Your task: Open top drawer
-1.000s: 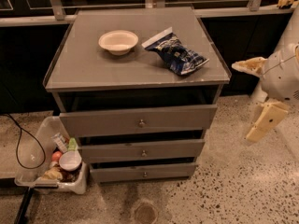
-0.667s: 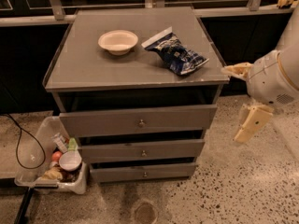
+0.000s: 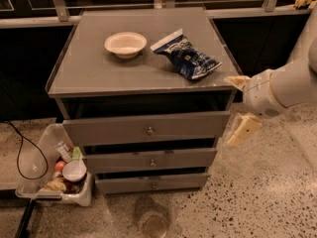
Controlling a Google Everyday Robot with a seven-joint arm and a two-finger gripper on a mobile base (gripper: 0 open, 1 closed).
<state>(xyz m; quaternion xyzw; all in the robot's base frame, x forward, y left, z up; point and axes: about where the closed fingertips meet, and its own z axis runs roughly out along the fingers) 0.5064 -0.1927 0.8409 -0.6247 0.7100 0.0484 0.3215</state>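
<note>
The top drawer (image 3: 146, 127) is the widest grey front of three, with a small round silver knob (image 3: 150, 131) at its centre. It sits just under the cabinet top, above two narrower drawer fronts. My gripper (image 3: 238, 106) is at the cabinet's right front corner, level with the top drawer's right end. Its two cream fingers (image 3: 242, 130) are spread apart, one above the other, and hold nothing. It is well to the right of the knob.
On the cabinet top (image 3: 99, 73) lie a white bowl (image 3: 125, 43) and a blue snack bag (image 3: 187, 57). A clear bin of rubbish (image 3: 59, 172) stands on the floor at the cabinet's left, with a black cable (image 3: 20, 152) beside it. Speckled floor (image 3: 267, 192) lies to the right.
My gripper and arm have moved left, from well to the right of the cabinet to its right front corner. The drawers have not moved.
</note>
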